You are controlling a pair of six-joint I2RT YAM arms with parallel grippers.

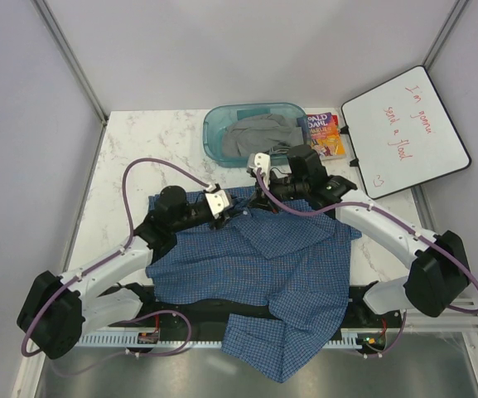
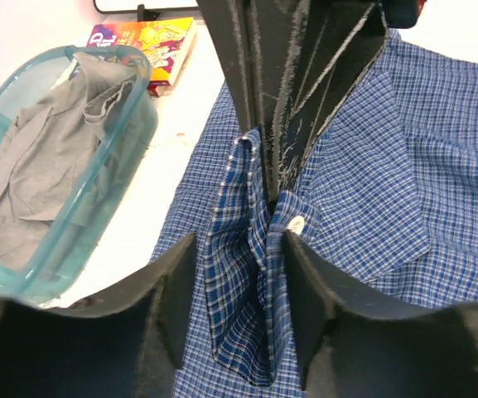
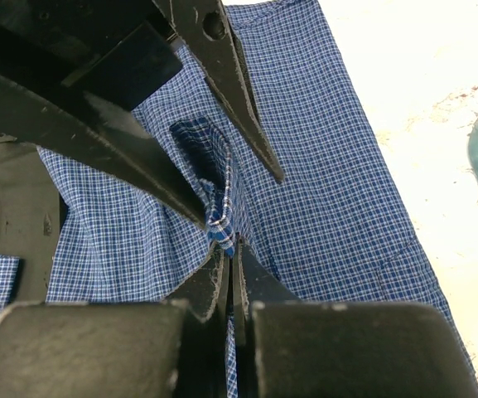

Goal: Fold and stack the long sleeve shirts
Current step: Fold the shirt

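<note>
- The blue checked shirt [image 1: 255, 274] lies spread and rumpled across the middle of the marble-patterned table [image 1: 139, 141], between the two arms. One part of it hangs over the near edge.
- Both arms reach in to the same spot at the far edge of the shirt, their tips just beside each other.
- The right gripper [image 3: 229, 278] is pinched tight on a narrow raised fold of the shirt, with its fingers pressed together on the cloth.
- The left gripper [image 2: 239, 249] straddles that same fold, one finger on either side. Its jaws stand apart, and the cloth between them hangs loose rather than squeezed flat.
- A small white button [image 2: 295, 222] shows on the fold, right by the left gripper's fingers.
- A clear blue bin [image 1: 214, 124] sits at the far side of the table near the middle, with a grey garment [image 1: 259, 133] bundled inside it.
- A colourful paperback [image 1: 321, 133] lies just right of the bin.
- A whiteboard [image 1: 404, 133] with red handwriting rests at the far right corner, reaching past the table's edge.
</note>
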